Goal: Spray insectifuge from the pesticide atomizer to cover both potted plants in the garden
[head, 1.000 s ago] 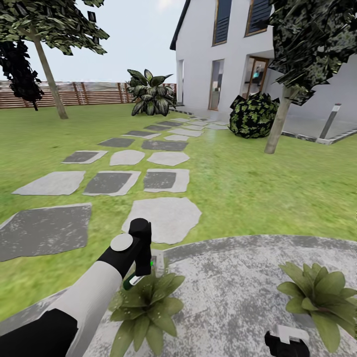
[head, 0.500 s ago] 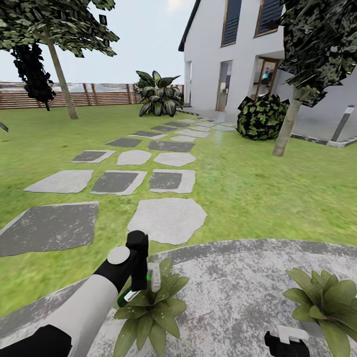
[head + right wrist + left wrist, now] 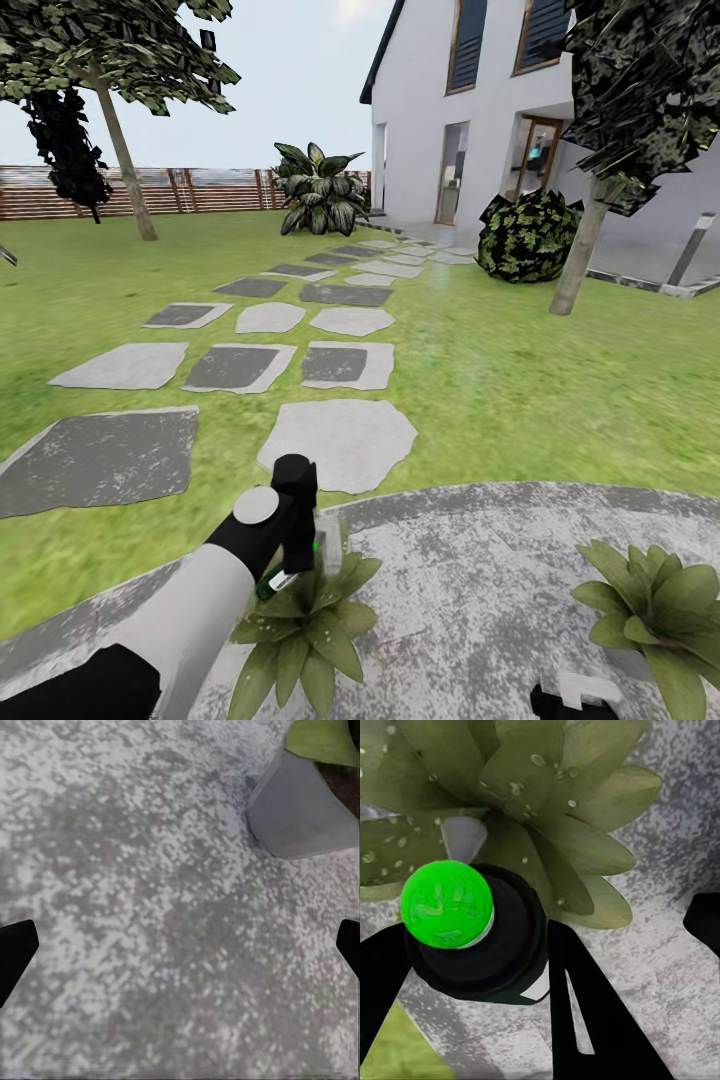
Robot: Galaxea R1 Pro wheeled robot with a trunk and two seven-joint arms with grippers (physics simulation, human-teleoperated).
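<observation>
Left gripper [image 3: 472, 1020] is pinching the atomizer [image 3: 484, 945] between my two black fingers [image 3: 592, 1020], and I hold it just over the near-left plant [image 3: 300, 625] on the patio [image 3: 470, 570]. From the left wrist cam I look down along the bottle: black top with a bright green ball [image 3: 446, 904] on it, a small corner of white label by the finger, and under it the broad leaves [image 3: 555, 832] with pale droplets or speckles, I cannot say which. From the head cam the atomizer [image 3: 272, 582] shows as a bit of green and white below my wrist, at the back edge of the same plant, approx. touching the leaves. So the pick-up is done, I judge, and I am at the 1st plant in spraying position; whether this plant is already fully covered I cannot tell from these views. The 2nd plant [image 3: 655, 610] stands well apart at the right side of the patio, and I think it is not done yet, because the bottle is not near it. My right gripper [image 3: 180, 945] is spread wide with nothing between the tips, hovering over bare paving near a grey pot [image 3: 304, 810], so I judge it has no part in the spraying. About writing: the label is visible only as a white patch, no brand and no letters can be read, and no text elsewhere in the garden either.
</observation>
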